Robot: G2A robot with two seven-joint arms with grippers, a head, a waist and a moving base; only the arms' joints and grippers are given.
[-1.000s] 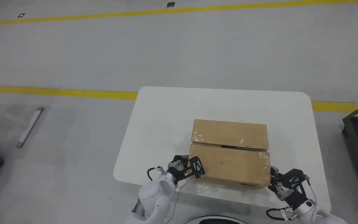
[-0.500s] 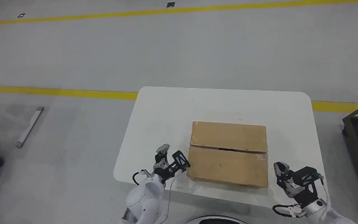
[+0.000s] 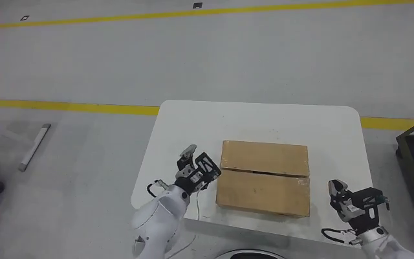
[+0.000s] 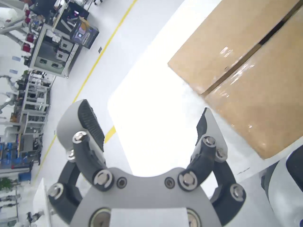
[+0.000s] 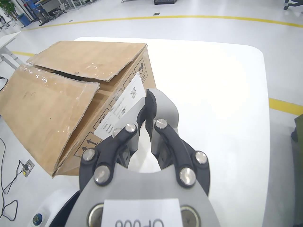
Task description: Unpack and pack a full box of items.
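Observation:
A brown cardboard box (image 3: 264,178) sits on the white table (image 3: 259,123) toward its near right part, both top flaps down with a dark seam between them. In the left wrist view the box (image 4: 248,72) lies a short way beyond my left gripper (image 4: 146,119), which is open and holds nothing. From above, that left gripper (image 3: 198,163) hovers just off the box's left end. My right gripper (image 5: 148,112) is shut and holds nothing, beside the box's (image 5: 59,90) right end, where a white label (image 5: 123,105) is stuck. In the top view the right gripper (image 3: 337,193) is near the table's front right corner.
Bare table surface lies behind the box and along its left side. Yellow lines (image 3: 77,107) cross the floor beyond the table. A grey bar (image 3: 33,147) lies on the floor at far left, and a dark object (image 3: 406,149) stands at the right edge.
Both grippers have pulled away from the box's near corners, the left one to the left and farther back, the right one to the right. The raised flap gap still shows.

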